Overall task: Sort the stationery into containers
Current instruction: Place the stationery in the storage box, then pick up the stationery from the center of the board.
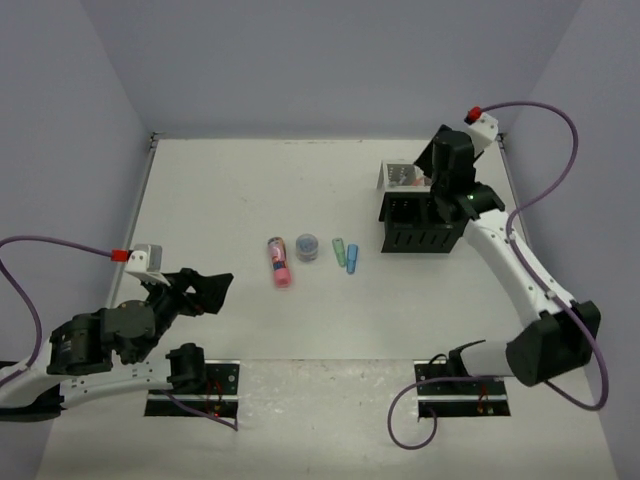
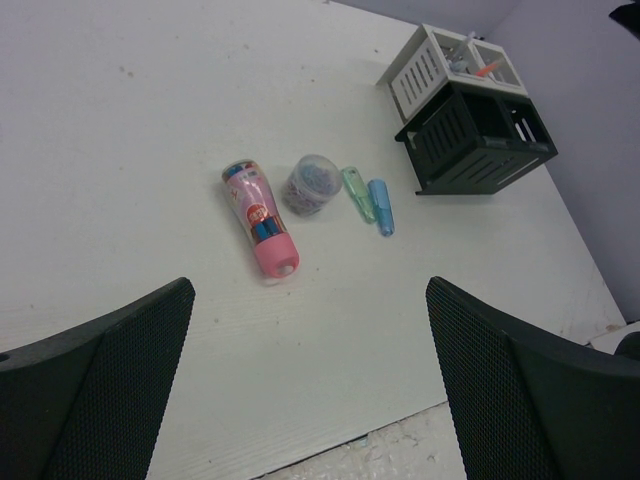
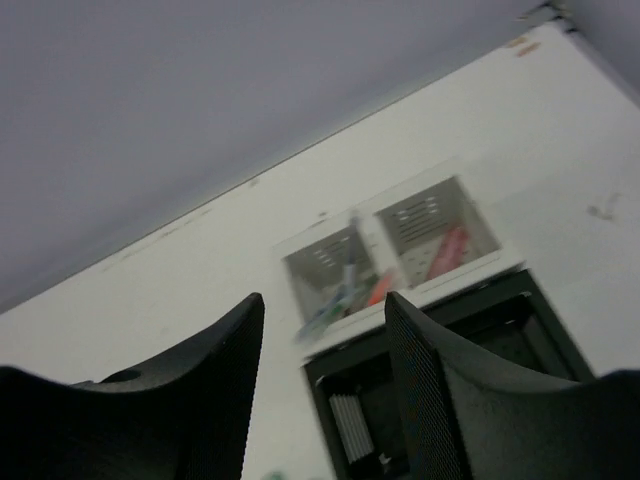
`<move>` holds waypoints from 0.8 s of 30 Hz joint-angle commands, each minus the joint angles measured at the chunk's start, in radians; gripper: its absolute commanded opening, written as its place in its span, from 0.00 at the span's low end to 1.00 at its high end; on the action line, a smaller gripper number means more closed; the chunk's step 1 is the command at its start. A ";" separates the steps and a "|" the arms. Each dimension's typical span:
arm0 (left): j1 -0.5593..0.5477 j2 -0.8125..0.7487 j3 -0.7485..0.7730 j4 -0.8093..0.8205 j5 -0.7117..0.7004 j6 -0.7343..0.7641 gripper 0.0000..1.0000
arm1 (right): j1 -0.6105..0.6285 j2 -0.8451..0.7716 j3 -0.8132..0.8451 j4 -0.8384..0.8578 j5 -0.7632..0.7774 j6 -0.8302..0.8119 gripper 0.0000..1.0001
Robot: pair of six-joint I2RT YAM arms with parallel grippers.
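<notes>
A pink marker (image 1: 281, 262), a round grey-blue pot (image 1: 308, 246), a green marker (image 1: 339, 251) and a blue marker (image 1: 352, 258) lie in a row mid-table. They also show in the left wrist view: pink marker (image 2: 258, 217), pot (image 2: 311, 185), green marker (image 2: 357, 194), blue marker (image 2: 381, 206). The black container (image 1: 420, 226) stands at the right with the white container (image 1: 398, 177) behind it. The white container (image 3: 400, 250) holds pens and a pink item. My right gripper (image 1: 440, 195) hovers open and empty over the black container (image 3: 500, 330). My left gripper (image 1: 215, 290) is open and empty, left of the pink marker.
Grey walls close the table at the back and both sides. The near table edge (image 2: 330, 440) runs just under my left gripper (image 2: 310, 370). Both containers show at the far right in the left wrist view, white (image 2: 450, 70) and black (image 2: 478, 140).
</notes>
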 commanded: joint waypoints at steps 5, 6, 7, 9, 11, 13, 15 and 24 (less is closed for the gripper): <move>-0.011 -0.048 0.014 0.025 -0.030 -0.004 1.00 | 0.381 0.068 0.060 -0.419 -0.110 0.069 0.58; -0.011 -0.049 0.014 0.026 -0.030 -0.004 1.00 | 0.397 0.072 0.035 -0.417 -0.123 0.085 0.58; -0.011 -0.052 0.013 0.026 -0.030 -0.003 1.00 | 0.402 0.079 0.008 -0.396 -0.152 0.102 0.57; -0.011 -0.054 0.014 0.027 -0.026 -0.001 1.00 | 0.404 0.123 -0.009 -0.367 -0.193 0.124 0.57; -0.011 -0.053 0.014 0.028 -0.025 0.001 1.00 | 0.404 0.186 0.020 -0.371 -0.242 0.124 0.56; -0.011 -0.050 0.014 0.028 -0.024 0.001 1.00 | 0.404 0.239 0.047 -0.381 -0.256 0.116 0.55; -0.011 -0.049 0.014 0.027 -0.025 0.001 1.00 | 0.404 0.301 0.067 -0.392 -0.245 0.110 0.55; -0.011 -0.068 0.014 0.027 -0.024 0.000 1.00 | 0.350 0.469 0.097 -0.346 -0.302 0.073 0.50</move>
